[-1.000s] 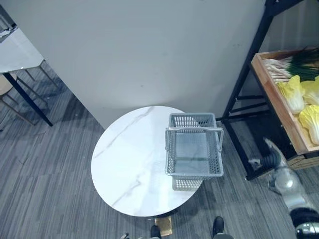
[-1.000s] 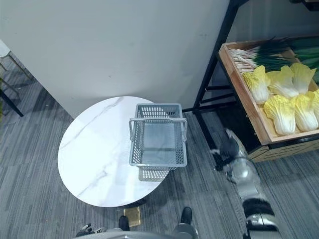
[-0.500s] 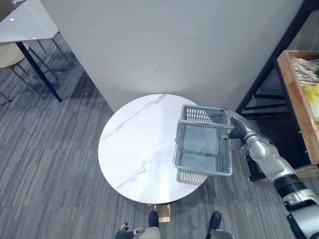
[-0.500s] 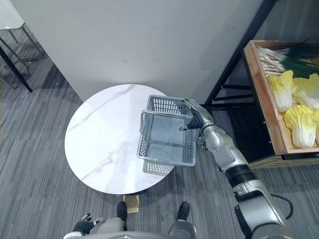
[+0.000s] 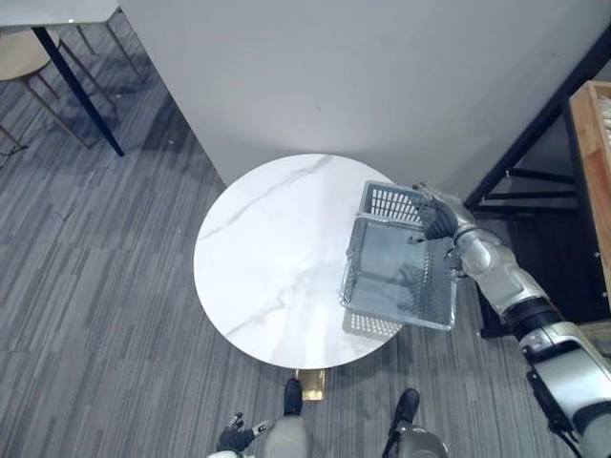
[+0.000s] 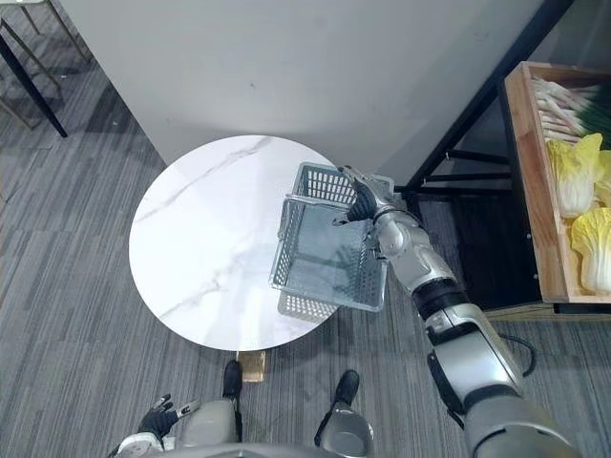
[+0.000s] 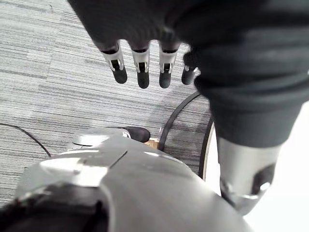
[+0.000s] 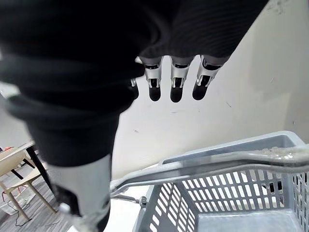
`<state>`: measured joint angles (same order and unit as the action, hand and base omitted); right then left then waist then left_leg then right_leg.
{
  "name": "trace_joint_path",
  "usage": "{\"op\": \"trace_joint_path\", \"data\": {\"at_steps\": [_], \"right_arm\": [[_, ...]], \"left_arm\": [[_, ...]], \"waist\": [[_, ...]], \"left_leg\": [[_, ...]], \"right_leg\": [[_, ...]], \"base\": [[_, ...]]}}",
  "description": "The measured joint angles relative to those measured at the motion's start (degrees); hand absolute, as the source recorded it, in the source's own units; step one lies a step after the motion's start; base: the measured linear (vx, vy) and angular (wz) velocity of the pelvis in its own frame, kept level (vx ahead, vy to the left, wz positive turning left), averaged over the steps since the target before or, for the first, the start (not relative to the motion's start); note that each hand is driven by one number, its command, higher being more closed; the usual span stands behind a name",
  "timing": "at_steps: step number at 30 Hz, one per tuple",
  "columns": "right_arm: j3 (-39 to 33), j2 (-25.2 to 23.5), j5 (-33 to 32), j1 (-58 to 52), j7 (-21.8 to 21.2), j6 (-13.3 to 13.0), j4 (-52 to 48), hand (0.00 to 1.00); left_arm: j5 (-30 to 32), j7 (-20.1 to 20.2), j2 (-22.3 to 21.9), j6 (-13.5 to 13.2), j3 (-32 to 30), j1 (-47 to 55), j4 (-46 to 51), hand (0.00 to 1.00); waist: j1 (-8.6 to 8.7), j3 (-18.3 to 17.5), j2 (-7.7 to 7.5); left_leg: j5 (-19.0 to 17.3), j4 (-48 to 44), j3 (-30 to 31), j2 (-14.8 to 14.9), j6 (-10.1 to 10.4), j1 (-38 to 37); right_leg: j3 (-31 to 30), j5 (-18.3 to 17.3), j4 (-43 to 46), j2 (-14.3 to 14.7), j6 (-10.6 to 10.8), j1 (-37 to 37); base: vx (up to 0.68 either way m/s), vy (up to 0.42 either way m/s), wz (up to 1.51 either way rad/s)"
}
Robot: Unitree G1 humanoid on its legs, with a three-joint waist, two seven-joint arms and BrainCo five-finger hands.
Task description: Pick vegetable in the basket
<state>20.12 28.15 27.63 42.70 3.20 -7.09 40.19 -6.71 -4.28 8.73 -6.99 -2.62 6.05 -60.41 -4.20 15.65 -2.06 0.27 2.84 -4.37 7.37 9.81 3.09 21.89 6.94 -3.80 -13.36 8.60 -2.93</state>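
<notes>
Right hand (image 6: 368, 202), fingers straight and holding nothing, hovers at the far right corner of the empty grey basket (image 6: 325, 303) on the tabletop (image 6: 210, 239); napa cabbages (image 6: 574, 177) lie in the wooden crate (image 6: 528, 162) well right of the basket, so the right arm's nearer, left hand (image 6: 158, 418) slack.

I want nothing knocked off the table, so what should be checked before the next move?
1. Basket empty: ok, nothing lies in it.
2. Basket fully on the table: not ok, its near right corner hangs past the table's edge.
3. Right hand gripping the handle: not ok, its fingers are straight and apart from the handle.
4. Vegetables in sight: ok, cabbages lie in the wooden crate on the robot's right.
5. Left hand out of the way: ok, open and low by the robot's side.
</notes>
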Motion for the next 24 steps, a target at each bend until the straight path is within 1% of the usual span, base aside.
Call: {"op": "trace_joint_path", "data": {"at_steps": [3, 5, 8, 10, 14, 20, 24], "right_arm": [[0.74, 0.03, 1.81, 0.56, -0.02, 0.63, 1.39, 0.0], [0.78, 0.02, 2.48, 1.51, -0.02, 0.64, 2.76, 0.0], [1.92, 0.04, 4.9, 2.75, -0.05, 0.82, 6.3, 0.0], [2.99, 0.04, 6.33, 3.5, -0.09, 0.68, 7.42, 0.0], [2.93, 0.1, 8.52, 4.15, 0.06, 0.71, 10.32, 0.0], [2.65, 0.46, 8.59, 5.45, 0.93, 0.64, 12.59, 0.0], [2.49, 1.59, 8.73, 5.49, 1.48, 0.65, 14.53, 0.0]], "left_arm": [[-0.01, -0.04, 0.01, -0.02, 0.05, -0.2, 0.01, 0.0], [-0.7, -0.08, 0.05, 0.0, 0.13, -0.57, 0.04, 0.0], [-2.03, -0.4, 0.18, 0.01, 0.58, -0.73, 0.0, 0.0], [-2.04, -0.44, 0.25, -0.01, 0.69, -0.98, 0.02, 0.0], [-2.11, -0.48, 0.43, -0.14, 1.25, -1.49, 0.08, 0.0], [-2.11, -0.63, 0.67, -0.16, 2.01, -1.52, 0.05, 0.0], [-2.11, -0.87, 0.76, -0.23, 2.4, -1.54, 0.05, 0.0]], "waist": [[-0.26, 0.17, -0.1], [-0.36, 1.13, -0.16], [-0.68, 1.38, -0.28], [-0.69, 1.98, -0.34], [-0.83, 3.25, -0.42], [-0.83, 3.76, -0.42], [-0.9, 3.77, -0.4]], "left_leg": [[0.12, -0.01, 0.11, -0.06, 0.05, 0.83], [0.31, -0.02, 0.3, -0.11, 0.13, 1.12], [0.48, -0.01, 0.91, -0.18, 0.14, 1.74], [0.5, -0.03, 1.17, -0.24, 0.1, 1.74], [0.76, 0.04, 1.62, -0.55, -0.13, 2.11], [1.01, 0.05, 1.68, -0.55, -0.22, 2.75], [1.01, 0.12, 1.68, -0.57, -0.22, 2.75]], "right_leg": [[0.09, 0.0, 0.13, -0.06, 0.0, -0.73], [0.28, 0.02, 0.18, -0.11, 0.0, -0.93], [1.05, 0.02, 0.18, -0.17, -0.01, -1.11], [1.2, 0.02, 0.39, -0.26, -0.01, -1.03], [1.47, 0.02, 0.56, -0.57, -0.01, -1.17], [1.44, 0.02, 0.79, -0.58, -0.01, -1.92], [1.44, 0.02, 0.79, -0.6, -0.01, -1.93]], "base": [[0.0, 0.0, 0.0], [0.01, -0.002, 0.05], [0.02, -0.004, 0.1], [0.01, -0.001, 0.07], [-0.01, 0.003, 0.06], [0.0, 0.0, 0.0], [0.0, 0.0, 0.0]]}}
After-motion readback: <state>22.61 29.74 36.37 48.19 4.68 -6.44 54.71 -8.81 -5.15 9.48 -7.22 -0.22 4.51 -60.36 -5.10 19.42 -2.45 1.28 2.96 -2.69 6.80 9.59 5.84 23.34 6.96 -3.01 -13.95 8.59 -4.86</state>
